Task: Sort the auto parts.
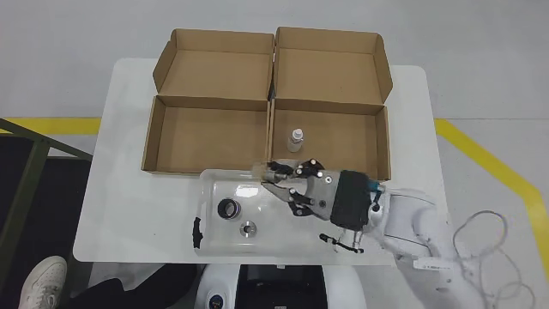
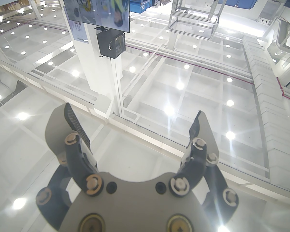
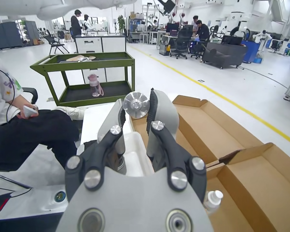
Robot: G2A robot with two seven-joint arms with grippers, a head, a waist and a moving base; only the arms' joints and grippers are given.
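Note:
My right gripper (image 3: 136, 108) is shut on a round silver metal part (image 3: 136, 105), held above the far edge of a clear plastic bin (image 1: 225, 190). In the top view that gripper (image 1: 268, 174) hovers between the bin and the two open cardboard boxes. A dark ring-shaped part (image 1: 229, 209) and a small silver disc (image 1: 247, 229) lie in the bin. A small white bottle (image 1: 295, 140) stands in the right box (image 1: 371, 150); it also shows as the bottle (image 3: 213, 200) in the right wrist view. My left gripper (image 2: 135, 119) points up at the ceiling, open and holding nothing.
The left box (image 1: 154, 142) has nothing in it. Both boxes' lids (image 1: 330, 69) stand open at the far side. The white table (image 1: 120, 215) has bare room left of the bin. A seated person's legs (image 3: 33, 131) and a green cart (image 3: 87, 78) are beside the table.

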